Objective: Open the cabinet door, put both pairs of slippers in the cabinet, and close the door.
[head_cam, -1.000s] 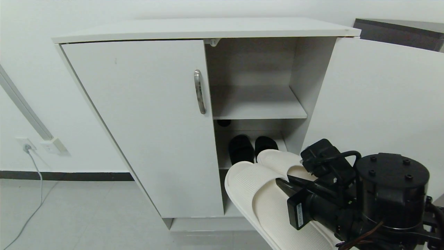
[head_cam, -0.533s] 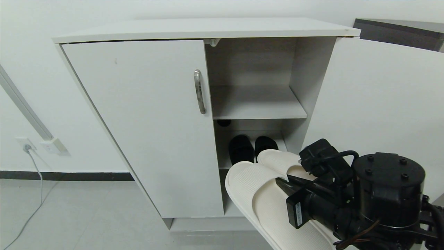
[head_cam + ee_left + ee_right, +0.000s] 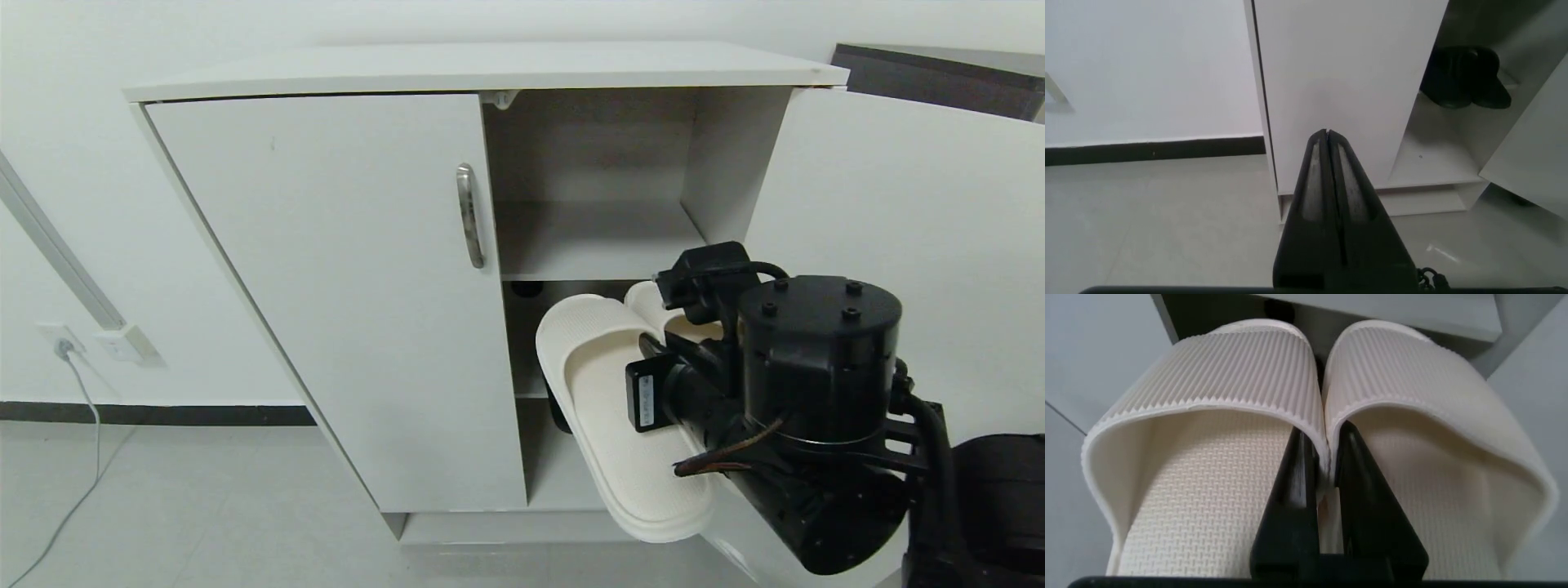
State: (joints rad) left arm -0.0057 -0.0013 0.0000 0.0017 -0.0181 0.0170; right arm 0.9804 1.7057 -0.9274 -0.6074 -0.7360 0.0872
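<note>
Door [image 3: 890, 245] is open and the black slippers [image 3: 1466, 77] are already on a lower shelf. The right gripper [image 3: 1327, 453] is clenched on the white pair [image 3: 596, 384], toes at the cabinet [image 3: 490, 69] opening. The left gripper [image 3: 1327, 143] is closed on nothing. To go: white pair in, door shut.

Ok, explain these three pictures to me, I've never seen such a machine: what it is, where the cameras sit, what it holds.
It is a two-armed robot facing a white cabinet whose right door stands open. The wide picture comes from a camera on its head, the other two from its wrists. The right gripper pinches a pair of white slippers by their inner edges, before the opening. The left gripper is shut on nothing, over the floor. Black slippers sit inside it.
</note>
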